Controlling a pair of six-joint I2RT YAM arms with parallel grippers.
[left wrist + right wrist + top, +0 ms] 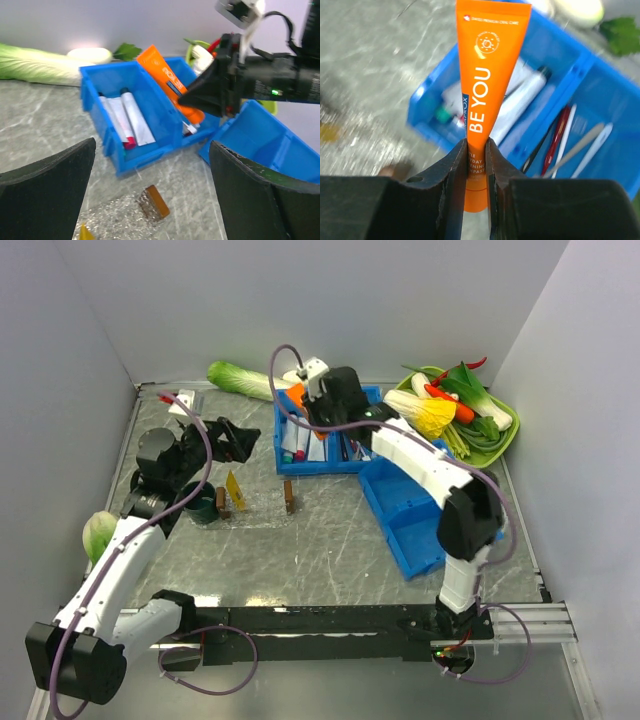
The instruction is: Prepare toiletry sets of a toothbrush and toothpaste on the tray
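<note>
My right gripper [477, 155] is shut on the lower end of an orange toothpaste tube [487, 85], which it holds above a blue bin [432, 102]. In the top view the right gripper [318, 405] and the tube [296, 397] hang over that bin [300, 465] at the back. A dark red toothbrush [558, 140] lies in the bin's neighbouring compartment among pale ones. A yellow toothpaste tube [234, 487] rests on the faint clear tray [255, 512]. My left gripper [236, 440] stands wide open above the tray, and nothing is between its fingers [50, 180].
Two small brown blocks [289, 496] [221, 501] lie by the tray. White tubes [131, 117] sit in the bin. A second blue bin [405, 515] stands to the right, with a green vegetable dish [500, 445] behind it. A long cabbage [240, 380] lies at the back.
</note>
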